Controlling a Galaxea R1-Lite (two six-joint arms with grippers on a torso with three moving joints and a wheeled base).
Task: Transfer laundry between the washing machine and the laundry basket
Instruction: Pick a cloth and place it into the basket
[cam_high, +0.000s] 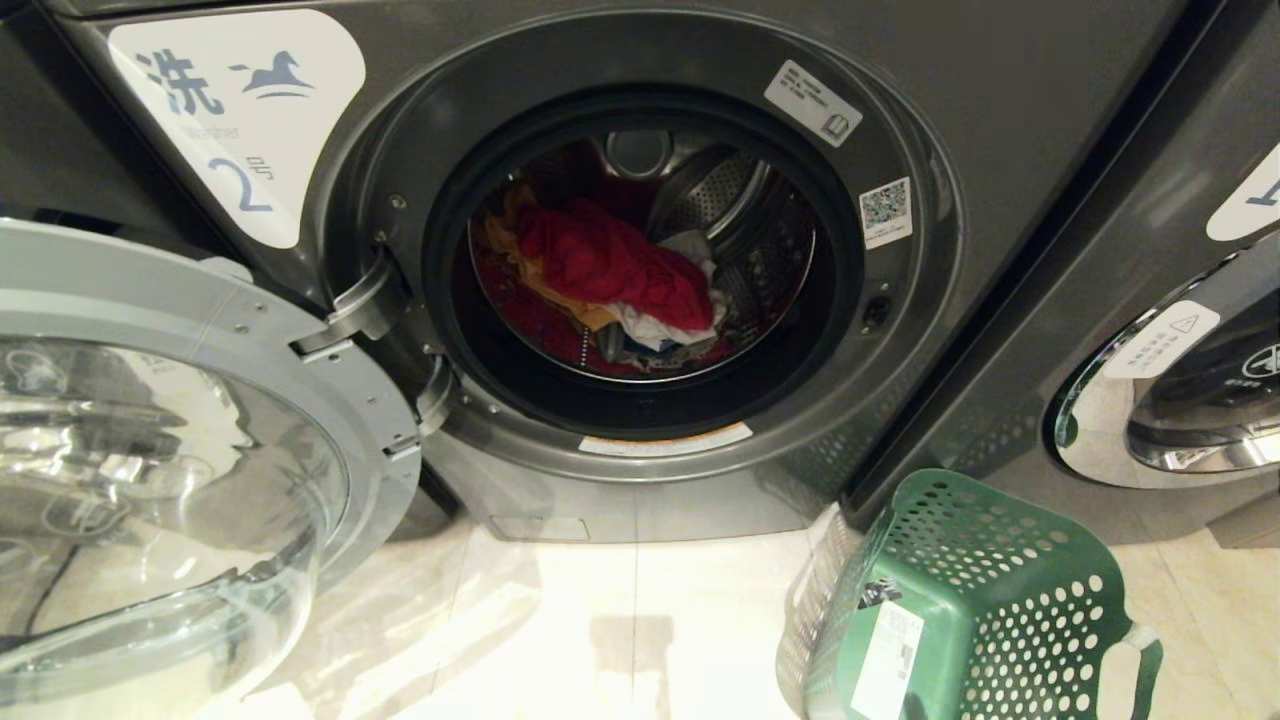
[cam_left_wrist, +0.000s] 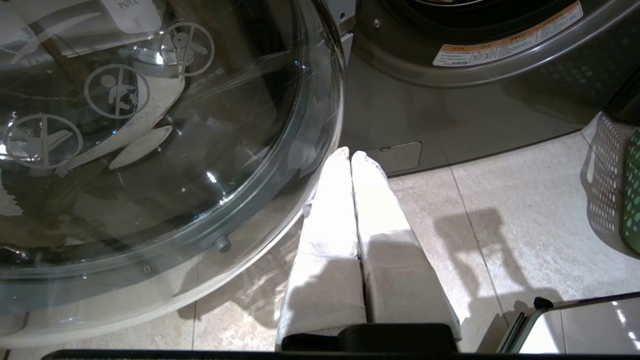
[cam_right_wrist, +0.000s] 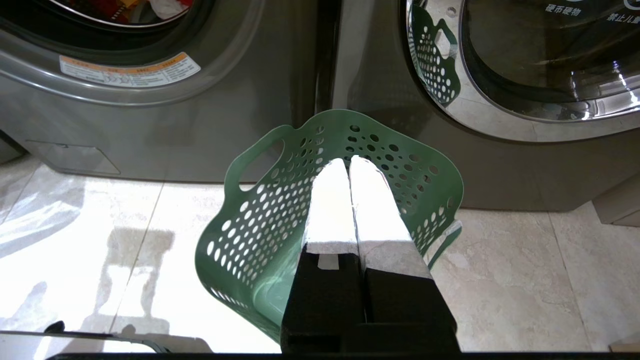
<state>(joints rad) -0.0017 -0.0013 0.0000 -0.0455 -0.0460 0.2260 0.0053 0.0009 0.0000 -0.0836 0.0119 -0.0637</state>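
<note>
The dark grey washing machine (cam_high: 1000, 90) labelled 2 stands with its round door (cam_high: 330, 400) swung open to the left. In its drum lies the laundry (cam_high: 610, 265): a red garment on top, orange-yellow cloth at its left, white cloth below. The green laundry basket (cam_high: 1000, 610) sits on the floor at the lower right and holds nothing that shows. My left gripper (cam_left_wrist: 350, 154) is shut and empty beside the glass door (cam_left_wrist: 165, 125). Above the basket (cam_right_wrist: 260, 220) my right gripper (cam_right_wrist: 348, 161) is shut, holding nothing. Neither arm shows in the head view.
A second like washer (cam_high: 1180, 400) with its door shut stands at the right, close behind the basket. Pale floor tiles (cam_high: 640, 620) lie in front of the machines. The open door takes up the left side near the floor.
</note>
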